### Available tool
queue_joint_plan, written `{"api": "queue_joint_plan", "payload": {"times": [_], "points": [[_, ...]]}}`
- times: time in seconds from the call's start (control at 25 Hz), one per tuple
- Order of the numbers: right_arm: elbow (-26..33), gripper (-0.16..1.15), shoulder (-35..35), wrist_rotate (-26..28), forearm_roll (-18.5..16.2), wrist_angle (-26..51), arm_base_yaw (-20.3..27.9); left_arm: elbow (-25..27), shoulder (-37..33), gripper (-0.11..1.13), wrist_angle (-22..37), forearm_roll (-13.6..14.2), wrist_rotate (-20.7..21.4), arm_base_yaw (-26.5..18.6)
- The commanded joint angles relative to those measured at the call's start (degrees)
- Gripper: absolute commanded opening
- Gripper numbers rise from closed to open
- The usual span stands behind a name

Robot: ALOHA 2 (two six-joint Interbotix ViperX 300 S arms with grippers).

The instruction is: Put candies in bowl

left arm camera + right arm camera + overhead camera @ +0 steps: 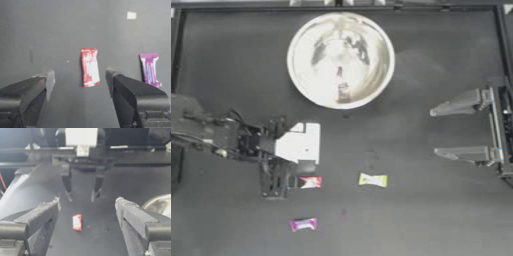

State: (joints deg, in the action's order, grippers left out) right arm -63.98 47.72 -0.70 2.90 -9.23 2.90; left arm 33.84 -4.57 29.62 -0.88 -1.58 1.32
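The shiny silver bowl stands at the table's far middle; reddish marks low inside it may be candies or reflections. Three candies lie near the front: a red one, a yellow-green one and a purple-pink packet. My left gripper hangs open just left of the red candy. In the left wrist view the red candy lies ahead between the jaws, with the purple packet off to one side. My right gripper waits open at the right edge.
The right wrist view looks across the table at the left gripper with a reddish candy on the table before it, and at a slice of the bowl's rim. Dark table rails run along the far and right edges.
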Motion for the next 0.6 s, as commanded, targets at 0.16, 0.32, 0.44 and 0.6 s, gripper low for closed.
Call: {"api": "queue_joint_plan", "payload": {"times": [0.16, 0.32, 0.44, 0.6], "points": [[0.53, 0.97, -0.09, -0.09, 0.18, -0.26, -0.09, -3.52, 3.96, 0.94, -0.09, 0.79, -0.97, 1.23], [0.62, 0.97, -0.09, -0.09, 0.18, -0.53, -0.09, -4.31, 6.59, 0.93, -0.18, 0.79, -1.05, 1.85], [0.70, 0.97, -0.09, -0.09, 0.18, -0.62, -0.09, -4.75, 8.35, 0.93, -0.09, 0.79, -1.14, 2.20], [0.79, 0.97, -0.09, -0.09, 0.18, -0.62, -0.09, -5.36, 10.63, 0.91, -0.09, 0.70, -1.49, 2.55]]}}
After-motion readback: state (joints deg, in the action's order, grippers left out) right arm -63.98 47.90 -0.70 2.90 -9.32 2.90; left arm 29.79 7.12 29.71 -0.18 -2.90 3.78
